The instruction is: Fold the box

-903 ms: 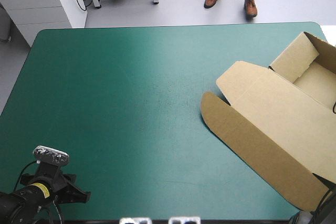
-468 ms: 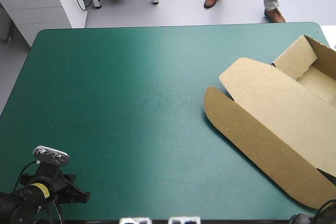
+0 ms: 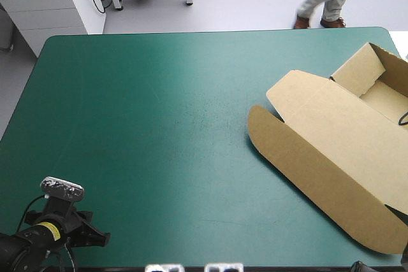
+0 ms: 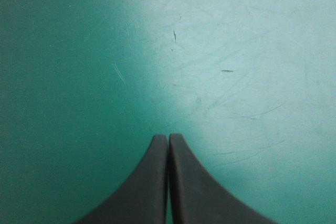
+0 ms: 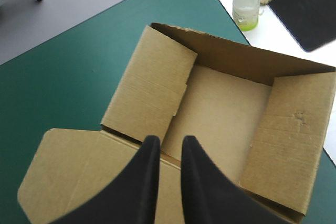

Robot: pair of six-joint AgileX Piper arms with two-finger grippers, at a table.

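While the box (image 3: 331,144) lies along the right side of the high view, its tray in the upper right corner and its lid flat toward the middle of the table (image 3: 127,125), neither hand appears to bear on it.

Left hand (image 4: 168,138): fingers pressed together in one point, over bare teal-green cover at the lower left of the high view, well apart from the box. Judged parked there to keep clear of the work.

Right hand (image 5: 170,140): fingers a little apart, with nothing seen pinched between them. It hangs over the seam where lid meets tray, which I judge a ready position for working the lid or near wall.

The tray walls stand raised, so the tray keeps its shape unaided.

Count: one box, one tray, one lid, one side flap (image 3: 306,179) showing on the lid, two hands.
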